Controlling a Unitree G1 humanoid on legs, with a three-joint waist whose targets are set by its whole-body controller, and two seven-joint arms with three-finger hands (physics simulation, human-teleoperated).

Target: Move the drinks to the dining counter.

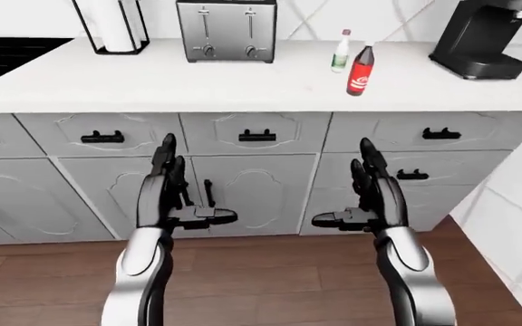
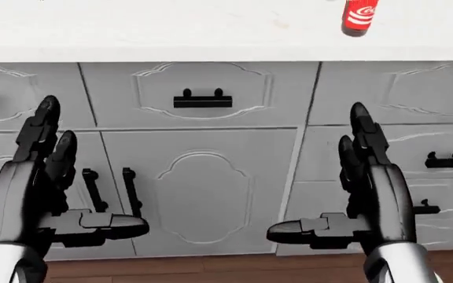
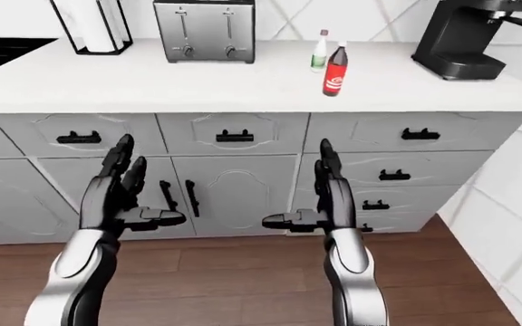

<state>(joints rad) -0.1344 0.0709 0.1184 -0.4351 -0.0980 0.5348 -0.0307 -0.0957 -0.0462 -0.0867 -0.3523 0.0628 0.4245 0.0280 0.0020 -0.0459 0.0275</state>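
Drinks, two, both upright on the white counter (image 1: 152, 81) before you: a red cola bottle (image 1: 360, 70) with a white cap, near the counter's near edge and toward its right end, and a smaller clear bottle with a green label (image 1: 340, 52) just beside it, up and to the left in the left-eye view, closer to the wall. Also on the counter: a steel toaster (image 1: 227, 30) at the far edge near the middle, a paper towel holder (image 1: 112, 26) to its left, a black coffee machine (image 1: 490, 35) at the right end. Your left hand (image 1: 172, 197) and right hand (image 1: 370, 197) hang well below the counter edge, level with the grey cabinet doors (image 1: 252, 193), fingers close together, thumbs turned inward, each holding nothing.
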